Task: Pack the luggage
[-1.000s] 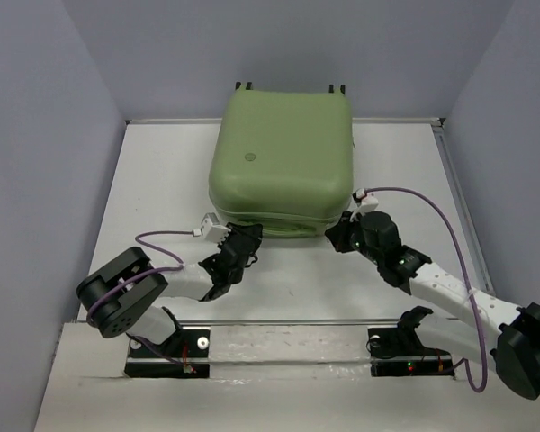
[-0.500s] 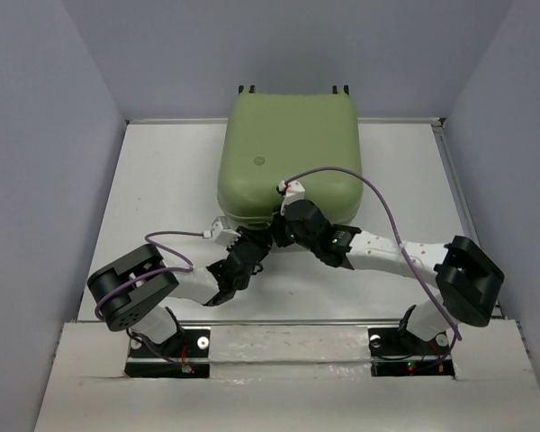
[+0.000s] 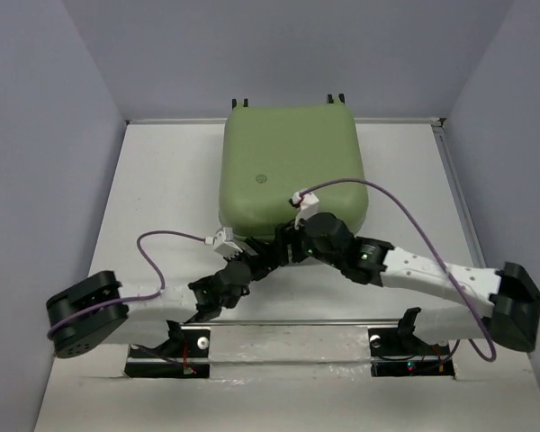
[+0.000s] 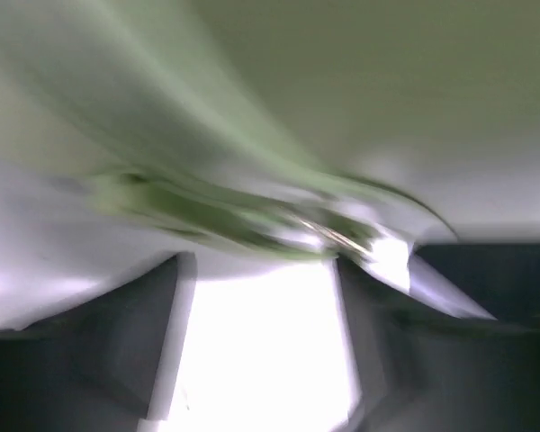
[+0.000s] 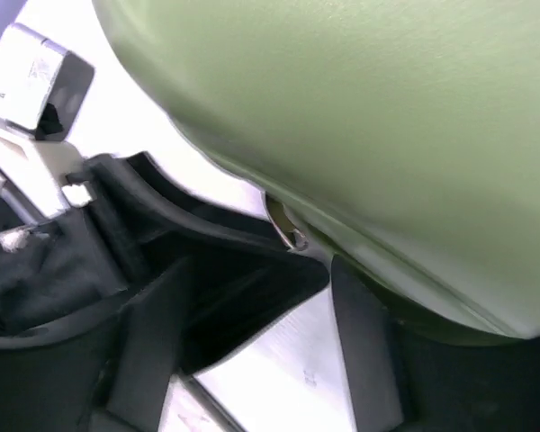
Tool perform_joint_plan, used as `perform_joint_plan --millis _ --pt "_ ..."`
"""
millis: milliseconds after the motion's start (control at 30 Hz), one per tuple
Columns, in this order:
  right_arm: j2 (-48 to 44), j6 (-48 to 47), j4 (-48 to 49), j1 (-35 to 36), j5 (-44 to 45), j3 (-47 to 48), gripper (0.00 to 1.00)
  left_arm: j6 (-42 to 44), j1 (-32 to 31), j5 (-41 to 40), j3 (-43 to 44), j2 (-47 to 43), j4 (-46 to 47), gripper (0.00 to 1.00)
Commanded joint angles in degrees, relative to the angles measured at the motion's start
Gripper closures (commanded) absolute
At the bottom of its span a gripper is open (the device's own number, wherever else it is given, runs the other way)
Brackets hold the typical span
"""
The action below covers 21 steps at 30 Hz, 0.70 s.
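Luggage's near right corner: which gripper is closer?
Right. The right gripper sits at the near edge of the luggage, left of that corner; the left gripper is further left.

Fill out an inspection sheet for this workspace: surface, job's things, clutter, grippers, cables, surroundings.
Surface: white table, the arms' bases at its near edge.
Job's things: luggage, light green, closed, lying flat at the far middle; zipper pull on its near edge.
Clutter: nothing seen.
Grippers: left gripper and right gripper both open and empty, side by side at the luggage's near edge; the left wrist view is blurred.
Cables: left purple cable loops above its arm; right purple cable arcs over the luggage's near right corner.
Surroundings: grey walls on three sides.
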Motion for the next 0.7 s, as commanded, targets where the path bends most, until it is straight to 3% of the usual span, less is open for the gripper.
perform_joint_plan --millis 0,133,233,300,367,400,500,533,667 --pt "-13.29 2.27 -7.64 0.99 4.18 -1.08 0.23 8.46 -3.55 0.55 0.89 -13.35 -10.12 0.09" --pt "-20.60 1.40 -16.26 -1.02 10.95 1.37 0.16 11.53 -5.22 -2.95 3.78 -32.65 -28.22 0.02" --pt "-23.15 -0.71 -19.25 -8.29 13.58 6.63 0.05 14.78 -5.57 -4.88 9.38 -43.83 -41.67 0.01" --pt "-23.42 -2.20 -19.44 -14.27 12.29 8.92 0.00 16.62 -5.40 -6.91 13.70 -46.59 -50.81 0.01" --pt "-21.41 -3.52 -19.53 -21.82 8.86 12.69 0.00 19.08 -4.52 -9.55 22.13 -45.47 -55.13 0.01" --pt "-20.01 -3.79 -19.44 -29.43 5.02 13.93 0.00 21.18 -3.73 -9.82 25.03 -43.63 -57.41 0.01" --pt "-12.19 -3.97 -19.44 -40.71 -1.86 19.56 0.00 30.06 4.77 -2.47 37.08 -32.13 -60.15 0.01" --pt "-10.17 -3.97 -19.44 -42.33 -2.83 21.05 0.00 33.91 12.28 6.44 41.02 -27.05 -59.46 0.01" --pt "0.29 -4.67 -19.26 -46.30 -10.12 29.13 0.00 38.07 30.43 20.49 44.48 -18.14 -54.19 0.01"
